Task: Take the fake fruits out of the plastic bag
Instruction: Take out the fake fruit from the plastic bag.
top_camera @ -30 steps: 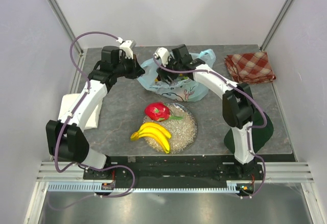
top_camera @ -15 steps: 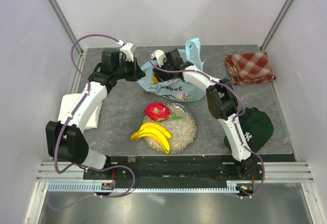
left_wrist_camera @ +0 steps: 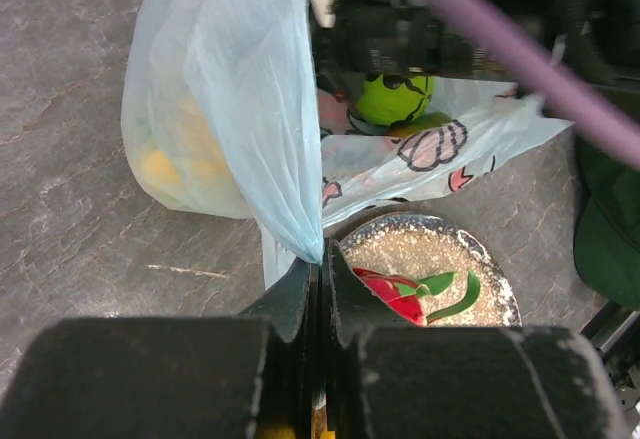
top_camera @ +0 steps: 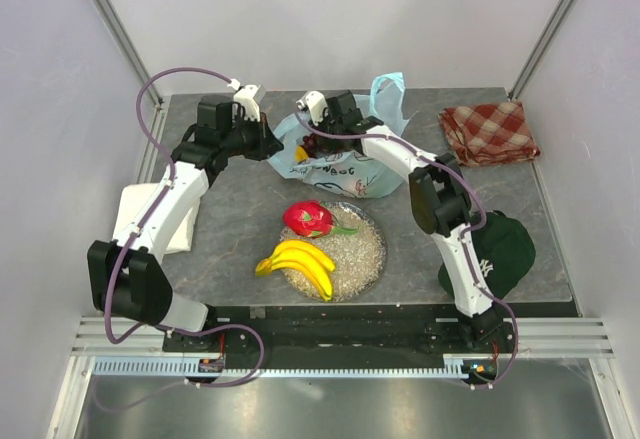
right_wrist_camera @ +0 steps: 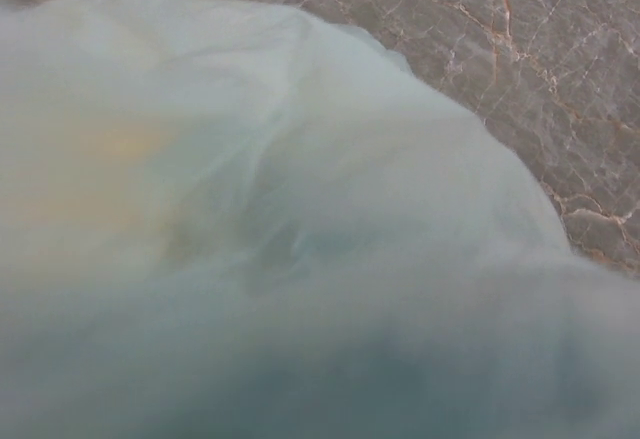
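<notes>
The light blue plastic bag [top_camera: 345, 167] lies behind the plate, one handle standing up at the back. My left gripper [top_camera: 271, 144] is shut on the bag's left edge; in the left wrist view its jaws [left_wrist_camera: 322, 261] pinch the thin plastic [left_wrist_camera: 245, 109]. My right gripper [top_camera: 322, 140] reaches into the bag's mouth. Its fingers are hidden, because bag plastic [right_wrist_camera: 300, 259] fills the right wrist view. A green fruit [left_wrist_camera: 396, 97] shows inside the bag and a yellow one [left_wrist_camera: 165, 167] shows through the film. A dragon fruit [top_camera: 307, 219] and a banana bunch [top_camera: 298, 262] lie on the plate [top_camera: 368, 254].
A red checkered cloth [top_camera: 490, 131] lies at the back right. A dark green cap [top_camera: 503, 249] sits beside the right arm's base. A white cloth [top_camera: 135, 221] lies under the left arm. Metal frame posts stand at the table's back corners.
My right gripper has moved lower into the bag's mouth. The bag's far handle has risen upright. The left gripper has kept its hold.
</notes>
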Robot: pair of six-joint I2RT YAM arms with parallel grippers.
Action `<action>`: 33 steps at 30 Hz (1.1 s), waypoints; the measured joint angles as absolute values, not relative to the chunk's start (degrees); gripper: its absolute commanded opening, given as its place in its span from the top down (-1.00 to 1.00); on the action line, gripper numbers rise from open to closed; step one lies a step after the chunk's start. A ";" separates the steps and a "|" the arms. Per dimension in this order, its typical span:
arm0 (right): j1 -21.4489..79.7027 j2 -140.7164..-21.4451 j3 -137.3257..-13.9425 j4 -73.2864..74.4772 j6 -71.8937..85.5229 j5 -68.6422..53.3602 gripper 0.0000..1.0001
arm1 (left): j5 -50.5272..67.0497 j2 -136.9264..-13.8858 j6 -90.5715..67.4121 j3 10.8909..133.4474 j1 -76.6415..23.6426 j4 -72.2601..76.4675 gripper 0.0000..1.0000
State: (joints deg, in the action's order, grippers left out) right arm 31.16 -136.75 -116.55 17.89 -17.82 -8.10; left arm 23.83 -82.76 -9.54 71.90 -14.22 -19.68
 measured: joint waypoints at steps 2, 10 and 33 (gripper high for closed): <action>30.81 -133.47 -113.82 18.79 -17.74 -9.43 0.93 | 23.40 -82.76 -9.54 71.90 -14.20 -19.62 0.97; 29.23 -114.96 -110.37 21.63 -16.51 -15.66 0.93 | 22.48 -82.89 -9.56 71.96 -13.76 -19.14 0.97; 29.04 -91.57 -104.18 36.18 -12.47 -26.89 0.95 | 23.14 -86.02 -14.41 82.39 -10.76 -14.00 0.96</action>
State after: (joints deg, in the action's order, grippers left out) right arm 29.04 -91.57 -104.18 36.18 -12.47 -26.89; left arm 23.14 -86.02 -14.41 82.39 -10.76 -14.00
